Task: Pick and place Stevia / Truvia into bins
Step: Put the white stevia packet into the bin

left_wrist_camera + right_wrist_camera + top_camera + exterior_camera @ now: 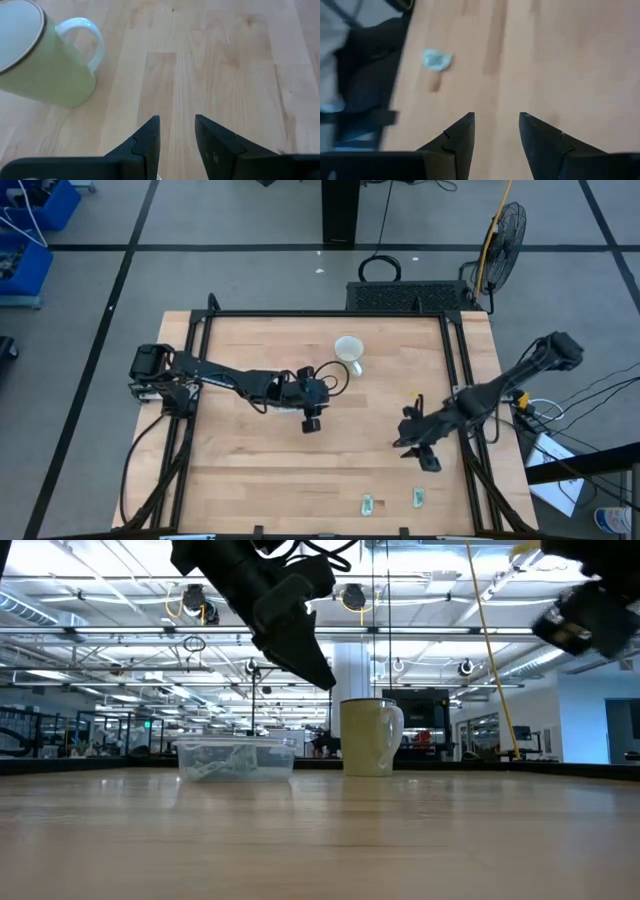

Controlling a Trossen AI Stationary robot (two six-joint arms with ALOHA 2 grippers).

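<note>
Two dark jointed arms, black cables

A pale yellow-green mug (348,349) (handle visible) stands upright on the wooden table (250,470).

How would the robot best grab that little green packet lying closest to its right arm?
Likely from straight above, the right end effector closing across the short width of the packet. It lies flat on the table near the front edge, showing no raised side, so the open fingers would need to pinch its long edges against the wood.
</note>
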